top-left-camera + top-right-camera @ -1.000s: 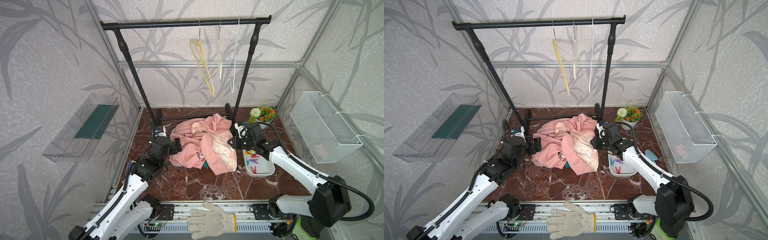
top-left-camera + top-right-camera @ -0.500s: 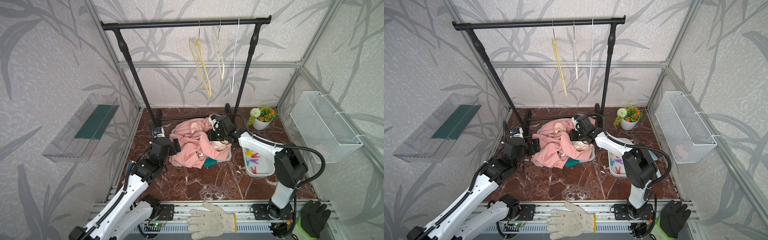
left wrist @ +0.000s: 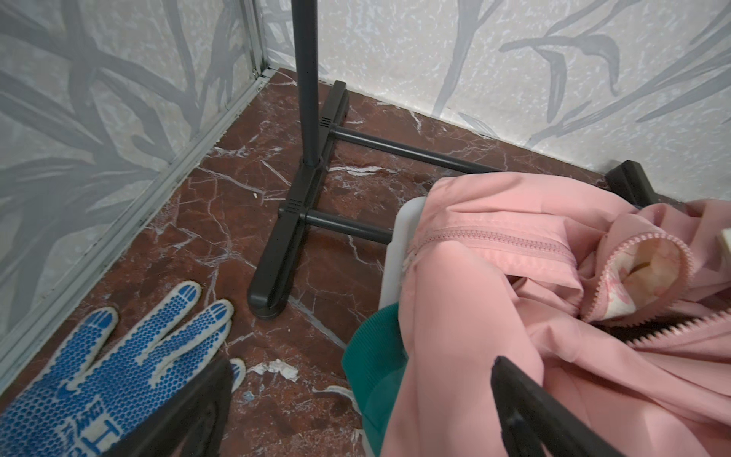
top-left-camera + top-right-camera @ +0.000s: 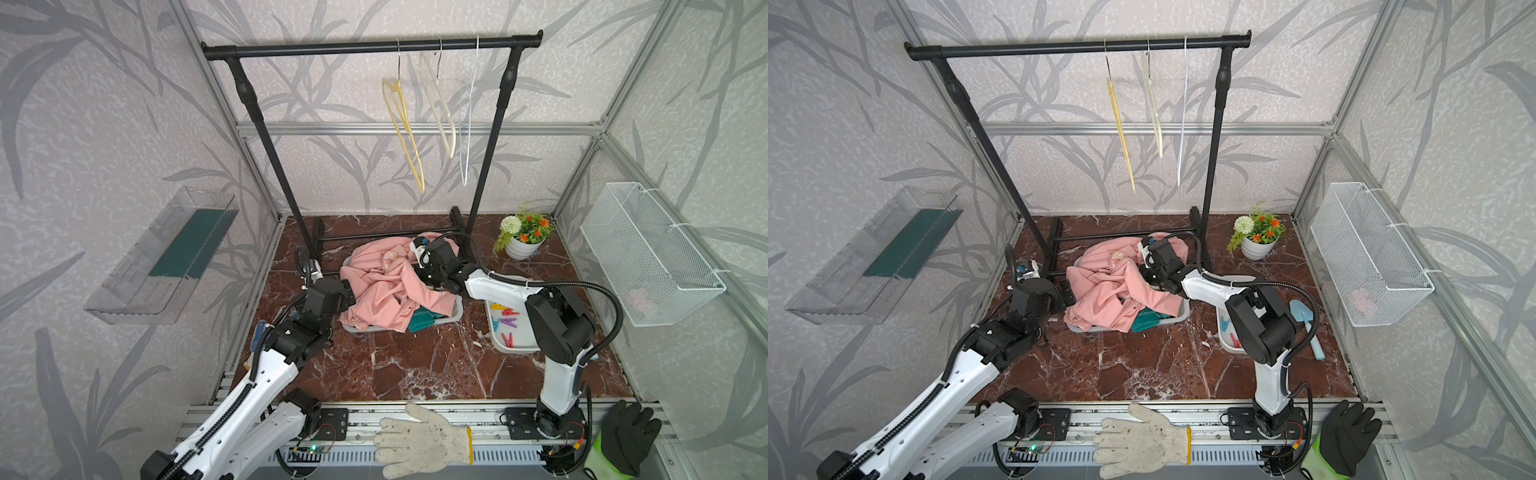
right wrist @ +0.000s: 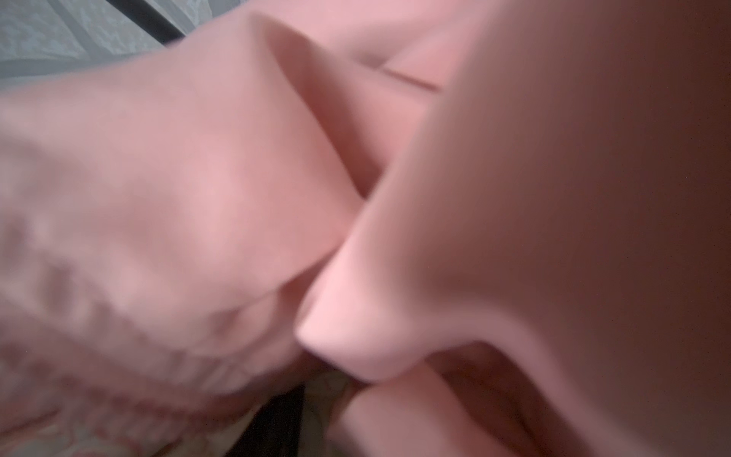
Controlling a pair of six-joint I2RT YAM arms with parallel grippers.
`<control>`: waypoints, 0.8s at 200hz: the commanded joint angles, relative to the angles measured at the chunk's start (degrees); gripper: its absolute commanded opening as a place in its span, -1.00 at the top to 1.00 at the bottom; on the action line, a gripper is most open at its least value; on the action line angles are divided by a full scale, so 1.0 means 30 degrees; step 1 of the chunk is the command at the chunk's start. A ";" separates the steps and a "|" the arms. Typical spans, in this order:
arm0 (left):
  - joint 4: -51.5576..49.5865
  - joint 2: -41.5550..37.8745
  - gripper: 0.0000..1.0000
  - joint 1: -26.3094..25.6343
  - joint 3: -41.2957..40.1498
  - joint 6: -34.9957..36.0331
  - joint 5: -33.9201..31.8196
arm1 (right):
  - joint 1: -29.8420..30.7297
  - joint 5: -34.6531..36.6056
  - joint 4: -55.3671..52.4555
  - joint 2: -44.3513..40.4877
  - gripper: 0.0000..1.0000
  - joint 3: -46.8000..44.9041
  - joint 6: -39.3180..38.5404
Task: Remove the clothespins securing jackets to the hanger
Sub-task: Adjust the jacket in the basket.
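Note:
A pink jacket (image 4: 386,291) lies heaped in a pale basket (image 4: 455,314) mid-floor, and a teal jacket (image 4: 424,323) shows under its front edge. My right gripper (image 4: 420,275) is sunk into the pink folds at the heap's back right. Its wrist view shows mostly blurred pink cloth (image 5: 197,178), so its jaws are hidden. My left gripper (image 4: 347,293) stands open at the heap's left edge, fingers (image 3: 526,407) wide apart over floor and cloth, holding nothing. Several coloured clothespins (image 4: 505,322) lie in a white tray (image 4: 517,350). A yellow hanger (image 4: 403,124), a cream hanger (image 4: 440,108) and a white hanger (image 4: 467,124) hang bare.
The black rack (image 4: 374,43) stands at the back, its foot (image 3: 292,221) near the basket. A plant pot (image 4: 521,241), a blue trowel (image 4: 1306,324), a wire basket (image 4: 648,253) and a clear shelf (image 4: 166,257) ring the floor. Gloves lie at the front (image 4: 419,440) and left (image 3: 99,376).
My right arm has swung from the tray side in over the basket, and the pink jacket, spread wide before, is now bunched in the basket. The left arm has stayed put.

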 commanded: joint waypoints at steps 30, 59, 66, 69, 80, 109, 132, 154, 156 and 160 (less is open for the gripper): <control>-0.0537 0.0752 -0.99 0.0930 0.0473 -0.0741 -0.2097 | -0.0025 0.0950 -0.3269 -0.1403 -0.58 0.0373 -0.2141; -0.0688 0.1047 -0.99 0.2030 0.0370 -0.1531 -0.2973 | -0.0038 0.1178 -0.5261 -0.2147 -0.99 0.2023 -0.3178; -0.0546 0.1162 -0.99 0.2315 0.0259 -0.1648 -0.3049 | -0.0040 0.1128 -0.5624 -0.2275 -0.98 0.2414 -0.3435; -0.0472 0.1185 -0.99 0.2419 0.0194 -0.1690 -0.3128 | -0.0040 0.1079 -0.5731 -0.2346 -0.98 0.2558 -0.3544; -0.0223 0.1419 -0.99 0.2786 0.0035 -0.1811 -0.3375 | -0.0032 0.0861 -0.6044 -0.2517 -0.98 0.3107 -0.3808; 0.0815 0.2185 -0.99 0.3174 -0.0170 -0.1713 -0.3315 | -0.0018 0.0492 -0.7027 -0.2839 -0.98 0.4505 -0.4292; 0.1566 0.2739 -0.99 0.3404 -0.0127 -0.1375 -0.3533 | -0.0028 0.1529 -0.7580 -0.3520 -0.98 0.4919 -0.4941; 0.2053 0.3098 -0.99 0.3900 -0.0118 -0.1074 -0.3470 | -0.0095 0.3603 -0.8121 -0.4661 -0.98 0.4846 -0.6186; 0.2099 0.3126 -0.99 0.3942 -0.0156 -0.1051 -0.3474 | -0.0098 0.3842 -0.8169 -0.4754 -0.98 0.4816 -0.6281; 0.2210 0.3160 -0.99 0.4057 -0.0192 -0.0991 -0.3514 | -0.0148 0.4317 -0.8215 -0.4972 -0.98 0.4757 -0.6528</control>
